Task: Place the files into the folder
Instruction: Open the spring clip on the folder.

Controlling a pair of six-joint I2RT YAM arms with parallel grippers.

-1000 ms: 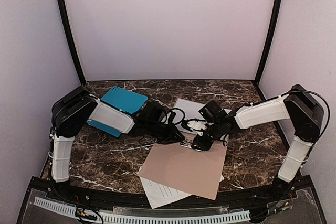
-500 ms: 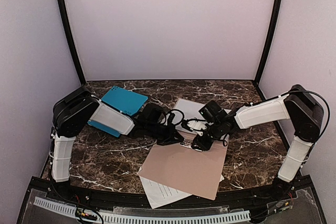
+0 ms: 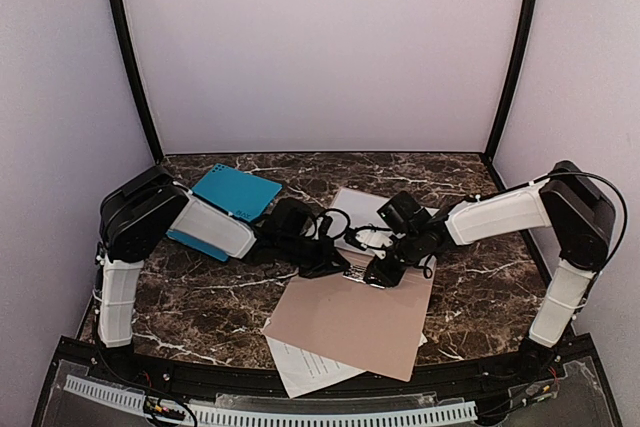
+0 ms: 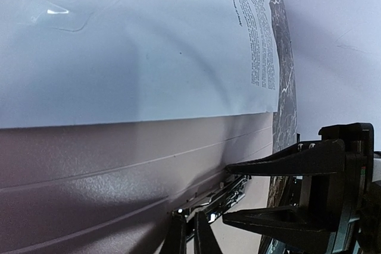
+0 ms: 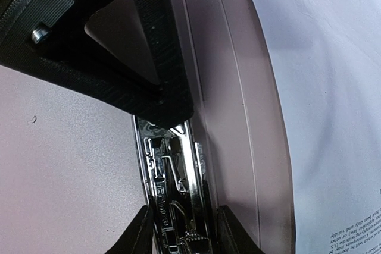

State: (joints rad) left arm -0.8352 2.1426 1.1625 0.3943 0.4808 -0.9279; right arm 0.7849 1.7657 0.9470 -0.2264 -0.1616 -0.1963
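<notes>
My left claw (image 3: 336, 269) is squeezed closed at one end of the metal clip (image 5: 172, 188); my right claw (image 3: 379, 276) straddles it, jaws partly apart, pinching or not I cannot tell. The folder (image 3: 350, 325) lies spread mid-table, a sheet (image 3: 300, 367) poking from under its near edge, another sheet (image 3: 362, 209) at its far side. Crowded so, one tug could clash my claws or drag the folder over the paper.

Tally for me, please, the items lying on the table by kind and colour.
tan folder: 1
teal folder: 1
paper sheets: 2 in view
metal clip: 1
total: 5
</notes>
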